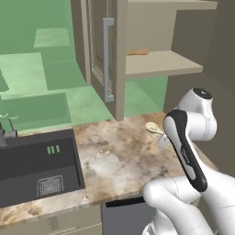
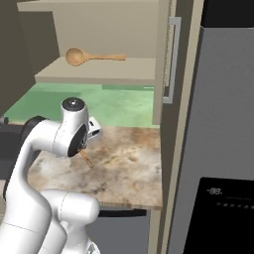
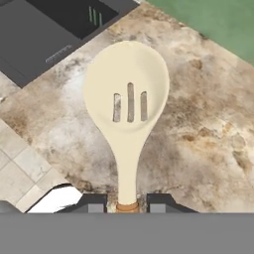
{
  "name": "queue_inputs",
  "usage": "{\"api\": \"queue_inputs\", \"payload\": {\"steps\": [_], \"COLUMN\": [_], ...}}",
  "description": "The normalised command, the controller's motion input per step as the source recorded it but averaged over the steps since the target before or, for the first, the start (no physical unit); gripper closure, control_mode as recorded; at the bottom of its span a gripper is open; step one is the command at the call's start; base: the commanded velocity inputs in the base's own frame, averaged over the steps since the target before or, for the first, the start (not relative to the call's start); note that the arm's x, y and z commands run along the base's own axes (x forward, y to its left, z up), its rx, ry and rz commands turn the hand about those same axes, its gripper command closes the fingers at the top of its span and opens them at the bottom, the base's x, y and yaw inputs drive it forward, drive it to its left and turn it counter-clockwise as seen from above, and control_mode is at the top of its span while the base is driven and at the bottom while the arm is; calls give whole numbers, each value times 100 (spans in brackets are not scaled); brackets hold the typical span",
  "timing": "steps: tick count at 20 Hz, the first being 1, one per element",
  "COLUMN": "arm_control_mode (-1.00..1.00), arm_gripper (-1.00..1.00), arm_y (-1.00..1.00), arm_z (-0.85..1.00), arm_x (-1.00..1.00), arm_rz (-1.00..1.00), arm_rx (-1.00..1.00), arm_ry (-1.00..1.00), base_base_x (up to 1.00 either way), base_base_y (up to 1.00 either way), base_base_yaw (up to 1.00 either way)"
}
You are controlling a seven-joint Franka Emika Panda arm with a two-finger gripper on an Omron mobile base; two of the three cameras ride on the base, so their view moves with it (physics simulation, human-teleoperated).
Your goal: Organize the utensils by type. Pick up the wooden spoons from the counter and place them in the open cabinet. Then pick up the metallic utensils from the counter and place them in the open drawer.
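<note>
Gripper [image 3: 127,201] pinched on the brown handle of the small slotted spoon [image 3: 127,106], the two dark fingertips [image 3: 92,202] tight on either side of the neck. The pale bowl with three slots sticks straight out ahead of the gripper, still resting on the counter [image 3: 208,129]. In the left base view the spoon [image 1: 153,128] pokes out left of the wrist, on the back part of the counter [image 1: 114,160]. Arm folded: elbow high, forearm angled down, hand low and mostly hidden behind the forearm in both base views. Ahead of the gripper and up: open cabinet [image 2: 99,74] with the big orange-tan spoon [image 2: 92,56] lying flat on its shelf, bowl to the left. Black sink [image 1: 36,163] off to the gripper's left, set into the counter. Below the counter edge, near the arm's base, a dark opening [image 1: 124,213]; can't tell what it is. Green wall [image 1: 41,73] behind the counter. Display on the black panel [image 2: 225,218] at the far right reads "88"; small marks below it, too small to read.
</note>
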Motion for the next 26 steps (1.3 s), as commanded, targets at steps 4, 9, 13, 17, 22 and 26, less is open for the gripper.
{"api": "queue_inputs", "payload": {"steps": [4, 9, 13, 17, 22, 26], "arm_control_mode": [-100, -100, -100, -100, -100, -100], "arm_gripper": [100, 100, 100, 100, 100, 100], "arm_y": [0, -2, -4, -7, -6, -16], "arm_z": [55, 60, 52, 55, 58, 59], "arm_x": [0, 0, 0, 0, 0, 5], "arm_rz": [12, 17, 17, 18, 7, 0], "arm_rx": [0, -9, -20, -26, -27, -17], "arm_ry": [-33, -46, -29, -39, -22, -3], "base_base_x": [0, 0, 0, 0, 0, 0], "base_base_y": [0, 0, 0, 0, 0, 0], "base_base_yaw": [0, 0, 0, 0, 0, 0]}}
